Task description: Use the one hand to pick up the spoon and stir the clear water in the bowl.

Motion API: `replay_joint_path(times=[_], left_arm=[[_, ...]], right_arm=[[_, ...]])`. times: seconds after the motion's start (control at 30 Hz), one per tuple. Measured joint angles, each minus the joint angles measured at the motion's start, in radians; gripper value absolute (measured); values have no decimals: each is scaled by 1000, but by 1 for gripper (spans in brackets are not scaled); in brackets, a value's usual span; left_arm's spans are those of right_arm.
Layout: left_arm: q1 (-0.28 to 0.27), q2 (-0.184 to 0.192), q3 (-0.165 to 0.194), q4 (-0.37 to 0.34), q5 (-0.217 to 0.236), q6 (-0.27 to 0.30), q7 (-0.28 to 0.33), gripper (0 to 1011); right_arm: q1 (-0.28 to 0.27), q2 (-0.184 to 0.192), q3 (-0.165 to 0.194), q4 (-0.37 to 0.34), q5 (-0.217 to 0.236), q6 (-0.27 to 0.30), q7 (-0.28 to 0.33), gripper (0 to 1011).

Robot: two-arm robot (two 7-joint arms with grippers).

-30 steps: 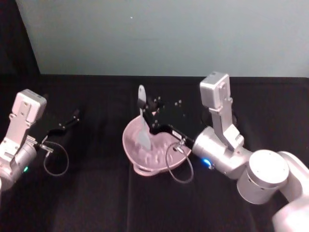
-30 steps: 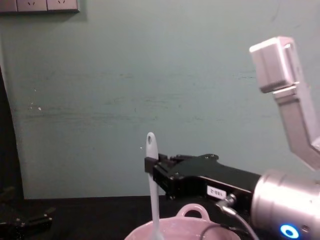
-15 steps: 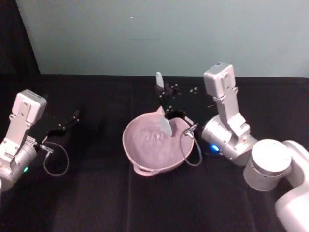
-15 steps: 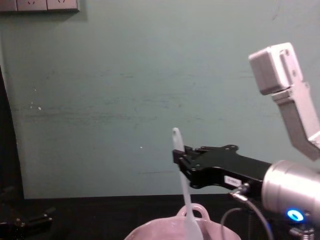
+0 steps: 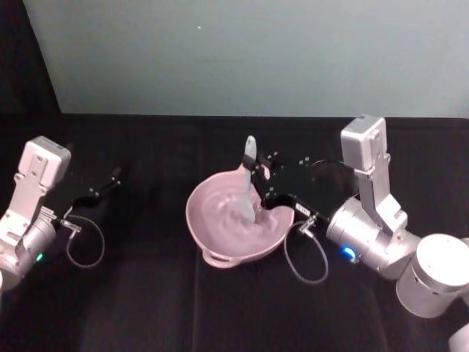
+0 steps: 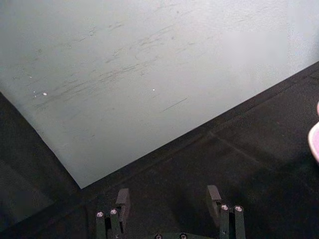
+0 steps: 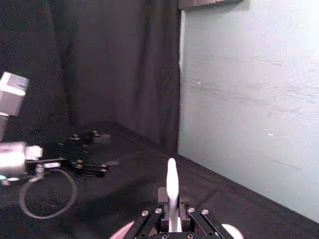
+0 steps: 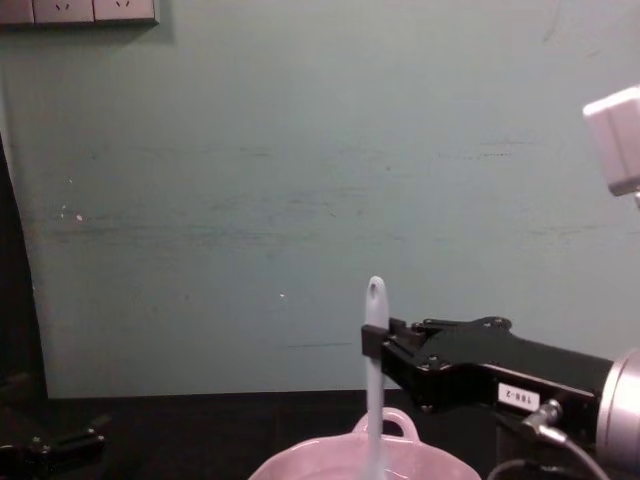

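Note:
The pale pink bowl sits mid-table with rippled clear water inside. My right gripper reaches over the bowl's far right rim and is shut on the handle of the white spoon. The spoon stands nearly upright with its blade down in the water. From the chest, the spoon rises out of the bowl with the right gripper clamped below its holed end. The right wrist view shows the spoon between the gripper. My left gripper rests open at the left.
A black cloth covers the table, with a pale green wall behind. Cable loops hang by the left wrist and below the right gripper. The left gripper holds nothing, and the bowl's rim lies off to its side.
The right gripper has swept the spoon around inside the bowl, from the left side to the far rim and now to the middle right. The water ripples. The left arm stayed still.

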Motion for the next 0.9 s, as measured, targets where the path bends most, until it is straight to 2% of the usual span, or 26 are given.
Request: replay_joint_path(times=[0.13,0.4,0.6,0.9], left_arm=[[0,0,0,0,0,0,0,1011],[0,0,0,0,0,0,0,1011],[0,0,0,0,0,0,0,1011],[0,0,0,0,0,0,0,1011]], right_arm=[[-13,-1,-15,-5,39,-15,26,125],[7,-29,-53,30,61,-34,37,125],[40,-77,-69,81,36,-76,-10,125],[74,-122,-57,143,-14,-123,-67,125]])
